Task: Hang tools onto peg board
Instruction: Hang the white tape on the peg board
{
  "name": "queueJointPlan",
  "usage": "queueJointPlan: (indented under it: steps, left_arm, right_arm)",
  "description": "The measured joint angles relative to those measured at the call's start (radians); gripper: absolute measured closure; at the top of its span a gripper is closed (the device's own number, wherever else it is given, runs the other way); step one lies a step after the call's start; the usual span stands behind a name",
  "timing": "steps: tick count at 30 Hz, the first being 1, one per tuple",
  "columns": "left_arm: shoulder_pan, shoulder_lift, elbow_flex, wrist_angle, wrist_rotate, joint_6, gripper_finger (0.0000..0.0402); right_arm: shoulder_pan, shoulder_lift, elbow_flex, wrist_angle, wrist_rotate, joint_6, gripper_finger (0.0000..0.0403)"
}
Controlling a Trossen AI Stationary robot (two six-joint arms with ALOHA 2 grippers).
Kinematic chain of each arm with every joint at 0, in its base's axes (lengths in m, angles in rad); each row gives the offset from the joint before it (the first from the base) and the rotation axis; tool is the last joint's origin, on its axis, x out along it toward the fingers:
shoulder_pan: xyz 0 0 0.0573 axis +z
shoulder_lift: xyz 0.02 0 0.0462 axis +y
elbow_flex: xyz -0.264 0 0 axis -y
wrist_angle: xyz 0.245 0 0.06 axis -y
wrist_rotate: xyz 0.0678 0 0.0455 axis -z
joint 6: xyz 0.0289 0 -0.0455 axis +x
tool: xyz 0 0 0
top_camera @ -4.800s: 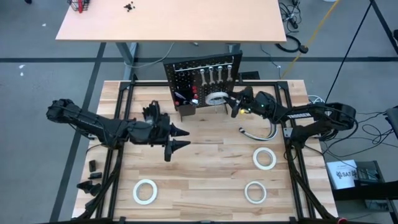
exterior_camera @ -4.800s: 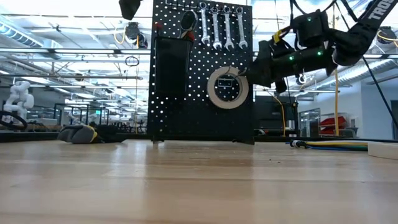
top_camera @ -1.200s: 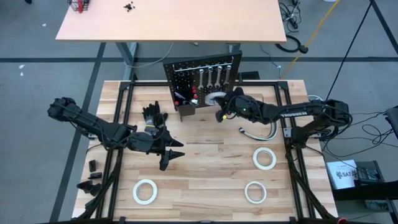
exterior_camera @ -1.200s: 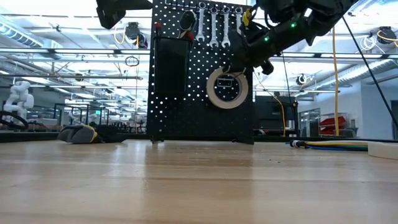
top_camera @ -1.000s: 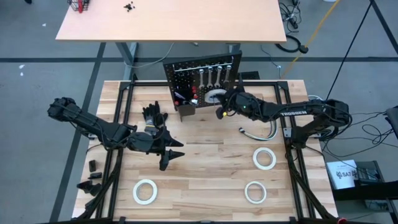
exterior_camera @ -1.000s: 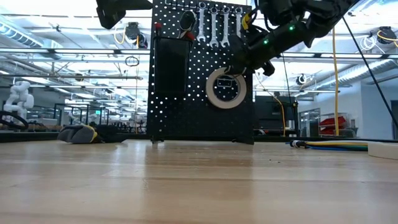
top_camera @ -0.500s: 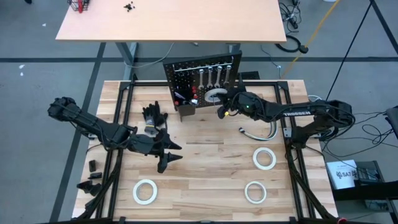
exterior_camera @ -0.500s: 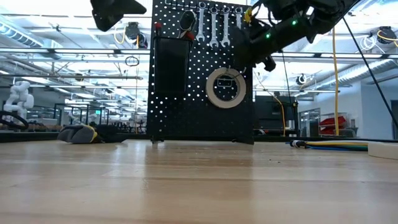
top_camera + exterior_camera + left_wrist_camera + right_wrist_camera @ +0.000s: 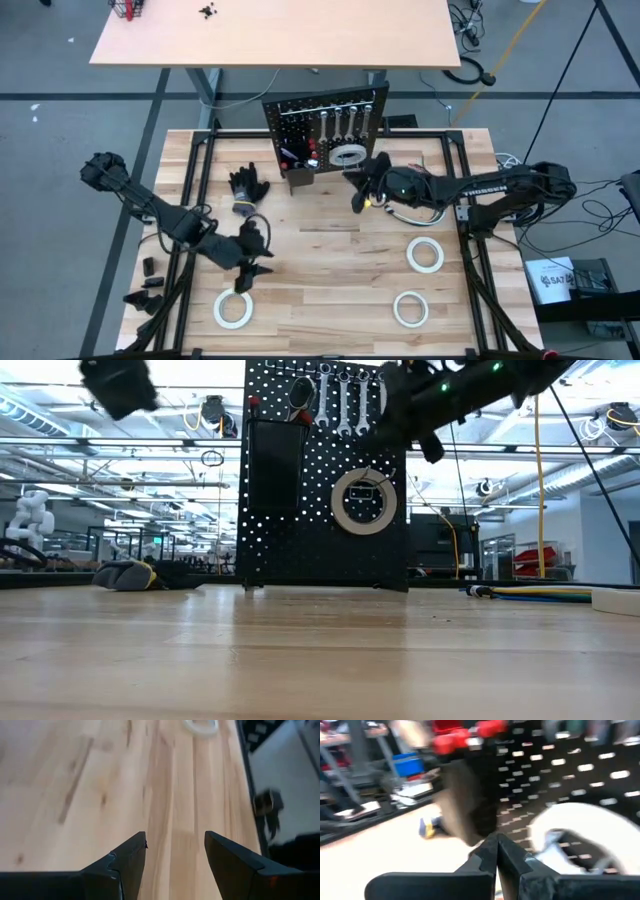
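Robotics lab or workshop, open-plan. Butcher-block bench (image 9: 330, 250) on grey floor, loose cables (image 9: 470, 70) beside it; small white robot (image 9: 30, 515) and long ceiling light strips (image 9: 120, 440) beyond (seen at table height).

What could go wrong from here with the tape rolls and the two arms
1. The left gripper, open, hangs well above the table, to the side of one tape roll. A descent slightly off centre could push the roll along instead of straddling its rim.
2. The right gripper, shut and empty, sits close in front of the peg board, near the hung roll. A careless swing might knock that roll off its hook or nudge the board.
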Motion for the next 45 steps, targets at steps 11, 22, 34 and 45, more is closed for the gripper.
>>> queueJointPlan:
  steps: [11, 22, 34, 45]
  left_arm:
    - [-0.212, -0.001, 0.000, -0.317, 0.001, -0.099, 0.0197]
    - [-0.331, 0.008, -0.014, -0.382, 0.054, -0.126, 0.0197]
    - [-0.365, 0.159, -0.117, -0.198, 0.039, -0.282, 0.0197]
    - [-0.395, 0.385, -0.117, -0.124, 0.090, -0.372, 0.0197]
  right_arm:
    - [0.277, 0.019, 0.000, 0.032, 0.108, 0.203, 0.0403]
    - [0.534, 0.039, -0.001, -0.036, 0.246, 0.408, 0.0403]
    - [0.597, 0.038, -0.001, -0.151, 0.237, 0.407, 0.0403]
    - [0.596, 0.038, -0.001, -0.313, 0.146, 0.401, 0.0403]
